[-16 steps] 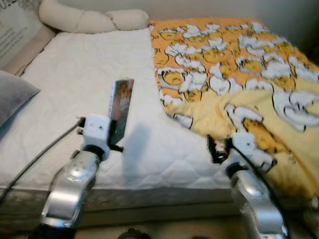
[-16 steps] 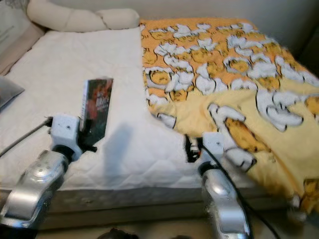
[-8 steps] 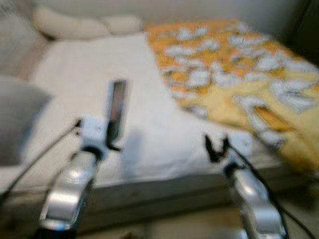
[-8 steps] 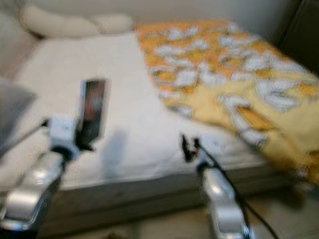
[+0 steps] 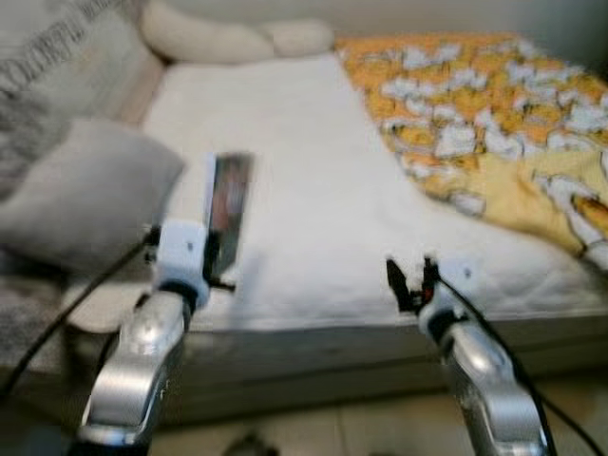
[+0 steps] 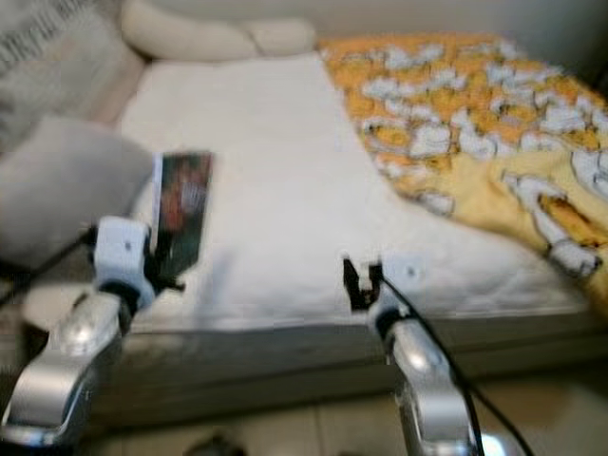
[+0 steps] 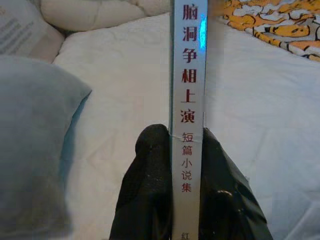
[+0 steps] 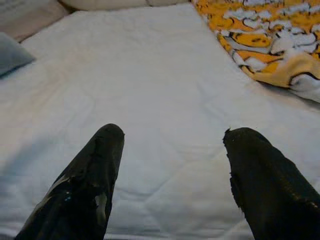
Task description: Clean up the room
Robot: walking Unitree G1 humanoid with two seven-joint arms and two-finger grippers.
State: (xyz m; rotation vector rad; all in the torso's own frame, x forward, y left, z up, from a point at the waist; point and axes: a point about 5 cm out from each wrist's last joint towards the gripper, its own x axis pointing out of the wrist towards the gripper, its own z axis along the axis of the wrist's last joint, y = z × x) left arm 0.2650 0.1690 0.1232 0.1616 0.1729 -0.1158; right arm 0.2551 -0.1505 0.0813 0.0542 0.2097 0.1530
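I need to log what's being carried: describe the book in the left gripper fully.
The book is thin, with a pale glossy spine bearing red and dark Chinese characters and a dark, reddish cover. It stands upright, spine toward the wrist camera, pinched at its lower end by the left gripper, above the white mattress, touching nothing else.

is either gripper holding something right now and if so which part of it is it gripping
The left gripper holds a thin book upright, fingers pinching the lower end at its spine. The right gripper is open, holding nothing.
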